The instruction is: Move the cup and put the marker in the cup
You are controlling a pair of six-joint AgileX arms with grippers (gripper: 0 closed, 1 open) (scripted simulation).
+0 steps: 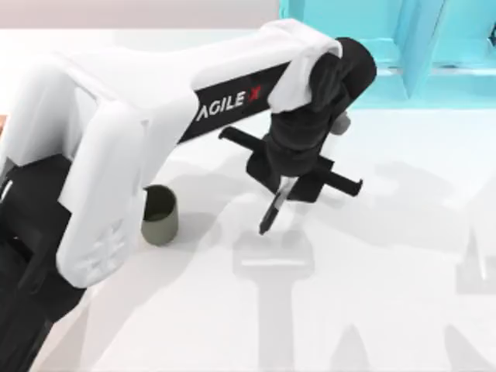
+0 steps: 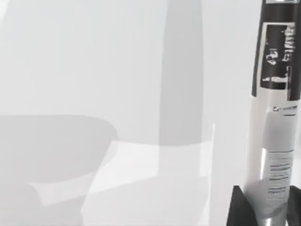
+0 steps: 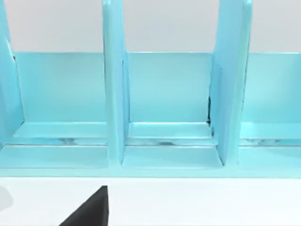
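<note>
Our left gripper [image 1: 285, 184] holds the marker [image 1: 274, 205] clamped and hanging tip-down above mid-table, well right of the cup [image 1: 160, 216] (upright on the table [image 1: 387, 310], at left). The marker is lifted; carrying it over and dropping it in remains.

My left arm is reaching from the table's left side across toward its middle, wrist bent downward above the surface. My left gripper [image 1: 280, 186] is pointing down, its fingers [image 2: 242, 209] pressing on either side of the marker [image 1: 273, 208], which is hanging nearly upright with its dark tip lowest, clear of the table. A dark corner of my right arm is showing in the right wrist view.
</note>
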